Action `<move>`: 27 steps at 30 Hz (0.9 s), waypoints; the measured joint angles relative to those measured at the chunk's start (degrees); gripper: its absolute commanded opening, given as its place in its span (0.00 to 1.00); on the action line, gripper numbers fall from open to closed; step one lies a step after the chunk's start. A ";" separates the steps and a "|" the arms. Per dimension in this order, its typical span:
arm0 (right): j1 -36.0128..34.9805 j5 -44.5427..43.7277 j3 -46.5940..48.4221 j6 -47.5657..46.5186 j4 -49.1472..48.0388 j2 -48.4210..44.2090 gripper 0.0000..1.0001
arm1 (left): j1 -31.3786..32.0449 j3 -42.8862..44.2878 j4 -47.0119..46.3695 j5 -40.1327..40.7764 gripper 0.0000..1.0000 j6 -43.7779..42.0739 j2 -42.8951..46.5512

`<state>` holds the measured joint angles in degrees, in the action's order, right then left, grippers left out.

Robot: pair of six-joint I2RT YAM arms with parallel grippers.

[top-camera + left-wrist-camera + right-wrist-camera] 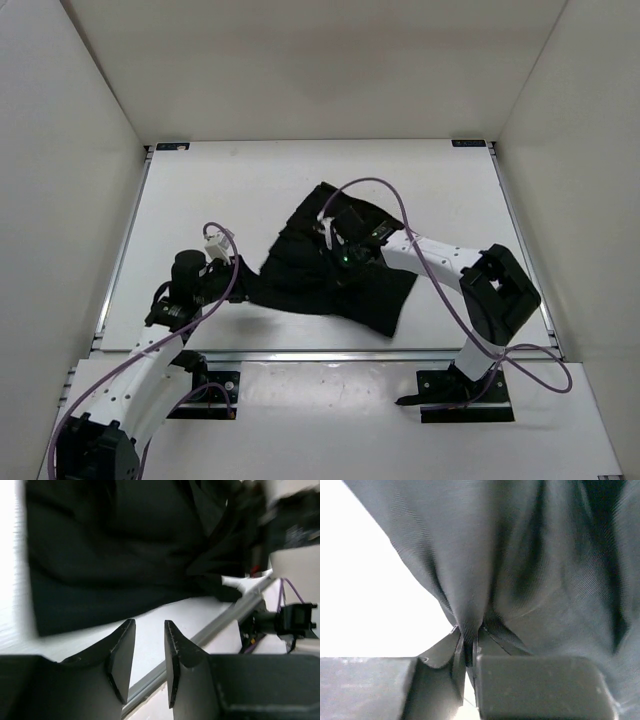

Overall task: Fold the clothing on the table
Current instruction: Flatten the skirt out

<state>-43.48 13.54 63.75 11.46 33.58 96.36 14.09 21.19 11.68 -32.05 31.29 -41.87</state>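
Clothing (370,295), a black pleated garment, lies bunched near the middle of the white counter (220,190), toward its near edge. On a gathered fold of the fabric the right tool (467,647) is pressed together, pinching it. At the garment's left edge the left tool (150,625) stands with jaws slightly apart, nothing between them.

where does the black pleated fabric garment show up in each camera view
top external: the black pleated fabric garment lies crumpled mid-table, between the two arms
left wrist: the garment fills the upper frame, blurred
right wrist: the garment fills most of the frame, a fold pinched in the right gripper
shared landmark: the white table bordering the cloth's edge
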 measured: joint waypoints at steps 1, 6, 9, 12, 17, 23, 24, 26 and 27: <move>0.50 4.13 0.85 2.82 -4.42 0.13 0.00 | -0.42 0.28 1.01 0.87 0.41 0.02 0.35; 2.69 16.85 12.35 13.03 -23.02 6.93 0.23 | -1.29 2.75 5.70 4.83 0.77 -0.35 1.99; 3.54 19.69 22.86 14.34 -25.64 13.27 0.51 | -1.27 4.81 8.15 6.80 0.92 -0.90 2.93; 4.28 19.78 24.81 12.94 -24.98 13.40 0.75 | -1.25 5.44 9.77 8.00 0.94 -1.03 4.07; 5.35 13.18 14.21 10.05 -19.56 4.13 0.78 | -1.25 4.02 12.46 11.47 0.83 0.63 4.48; 11.26 6.99 -3.61 11.34 -13.94 -9.97 0.78 | -1.60 0.68 18.23 17.35 0.87 4.09 3.56; 12.59 6.29 -6.75 11.89 -14.23 -11.50 0.78 | -1.70 0.68 18.88 18.58 0.87 4.50 3.61; 14.36 5.77 -12.33 13.18 -13.99 -13.57 0.78 | -1.99 0.68 19.93 21.07 0.88 5.57 3.85; 14.84 5.92 -14.21 13.92 -13.62 -13.75 0.77 | -1.99 0.68 20.28 22.40 0.88 6.25 3.85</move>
<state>-28.64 19.46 49.54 25.39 19.97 82.61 12.10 21.87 31.97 -9.65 37.54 -38.02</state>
